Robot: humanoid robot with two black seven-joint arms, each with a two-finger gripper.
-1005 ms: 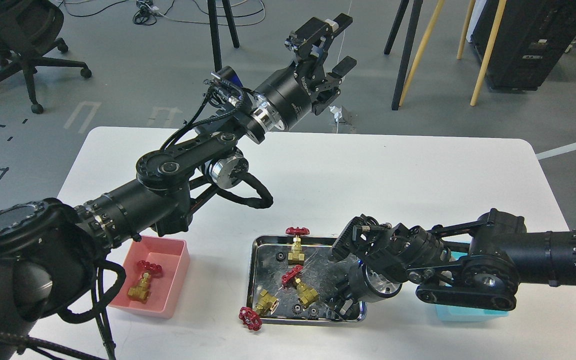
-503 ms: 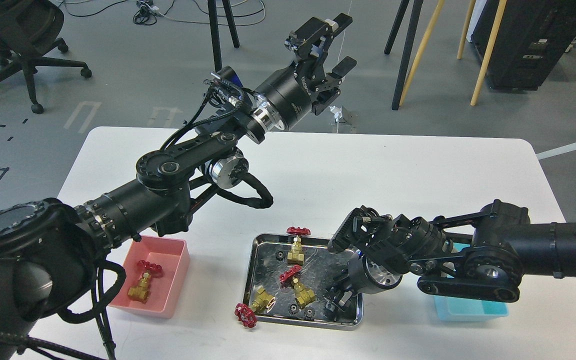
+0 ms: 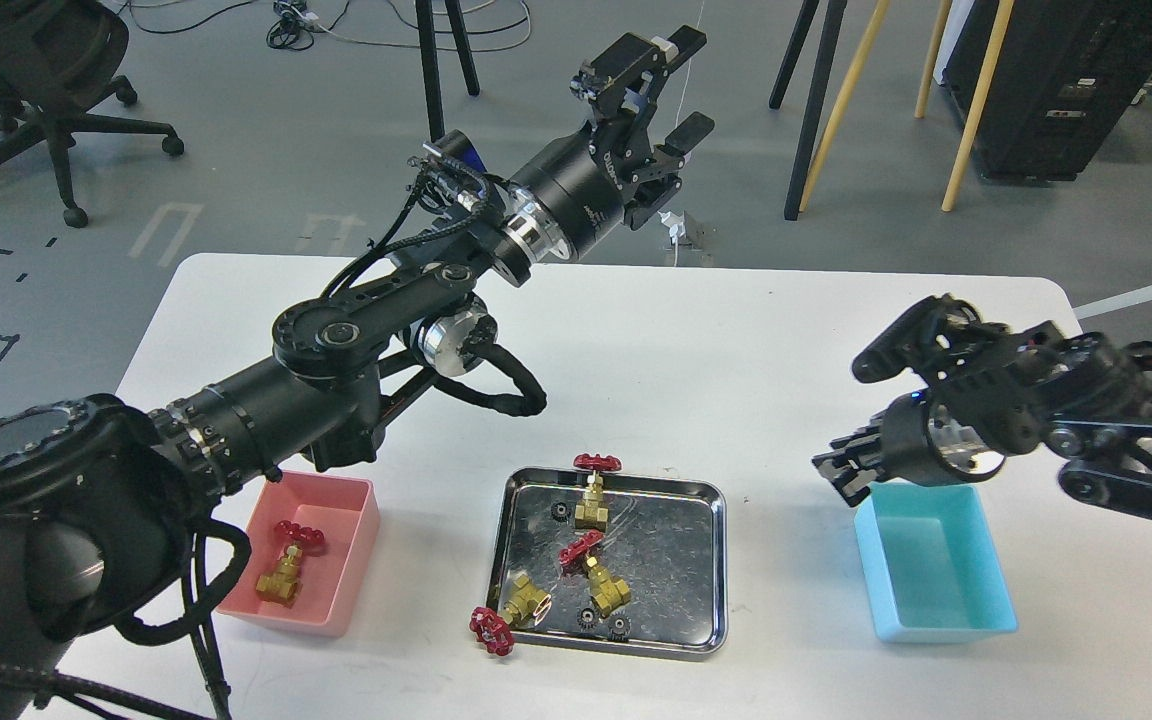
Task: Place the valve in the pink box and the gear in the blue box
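Both of my grippers are clear of the steel tray [image 3: 711,560] now. My right gripper [image 3: 848,478] hangs at the far left corner of the blue box [image 3: 996,620]; its fingers look drawn close together, but it is dark and seen nearly end-on, so I cannot tell whether it is closed or whether a gear sits between them. Half a second ago that gripper was down over the right side of the tray; it has since lifted and swung right. My left gripper [image 3: 671,95] is unchanged, raised high beyond the table's [image 3: 786,340] far edge with its fingers spread apart and nothing in them. White lettering runs along its wrist housing, too small for me to read.

One valve [image 3: 288,570], brass body with a red handwheel, lies on its side in the pink box [image 3: 361,540]. Three more valves are at the tray: one [image 3: 593,492] lying near the far rim, one [image 3: 598,575] in the middle, and one [image 3: 508,618] hanging over the near left rim with its handwheel on the table. Small black gears [image 3: 619,628] lie on the tray, two near the front rim and one [image 3: 559,513] beside the far valve.
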